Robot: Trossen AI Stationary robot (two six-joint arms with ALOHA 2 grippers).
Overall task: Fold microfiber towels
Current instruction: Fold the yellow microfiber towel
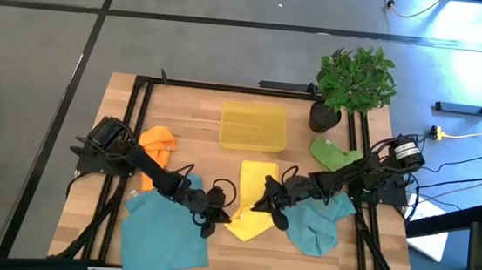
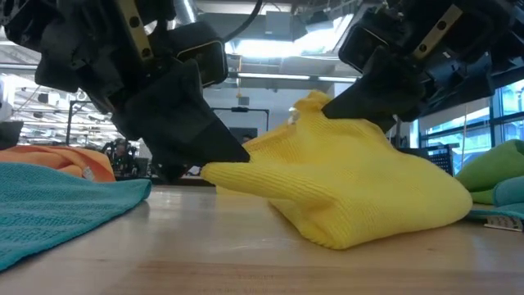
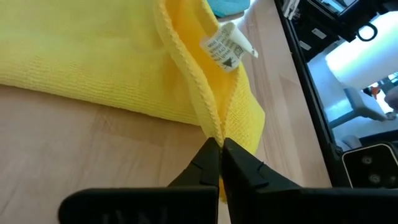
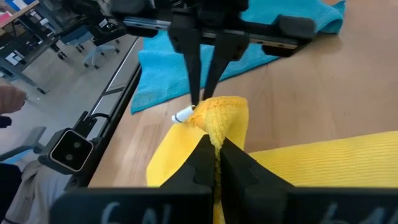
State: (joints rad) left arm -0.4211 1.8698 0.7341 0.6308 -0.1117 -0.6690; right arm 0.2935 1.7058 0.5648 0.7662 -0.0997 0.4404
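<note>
Folding was under way on the yellow towel [image 1: 251,204], which lay at the table's [image 1: 190,113] middle near edge, between the two arms. The left gripper [image 1: 223,214] sat at the towel's left edge with its fingers together, clamped on the hem close to the white care label [image 3: 227,47]. The right gripper [image 1: 263,203] came in from the right side, fingers likewise pinched shut on a bunched fold of the same cloth. In the low view the towel was humped up off the wood where the grips met, not lying flat. A teal towel [image 1: 161,231] lay spread at the near left, touching or just beside the yellow one; a second teal towel [image 1: 316,225] lay crumpled at the near right under the right arm. The orange towel [image 1: 158,145] sat at the far left, the green towel [image 1: 334,154] at the far right by the potted plant [image 1: 353,79], and the yellow bin [image 1: 253,126] stood far centre. Judgement: step in hand was gripping two points of the first towel; only that one looked partly folded. Next move would call for lifting both pinches together, drawing the cloth taut, and laying one half squarely over the other without dragging the neighbouring teal towel.
</note>
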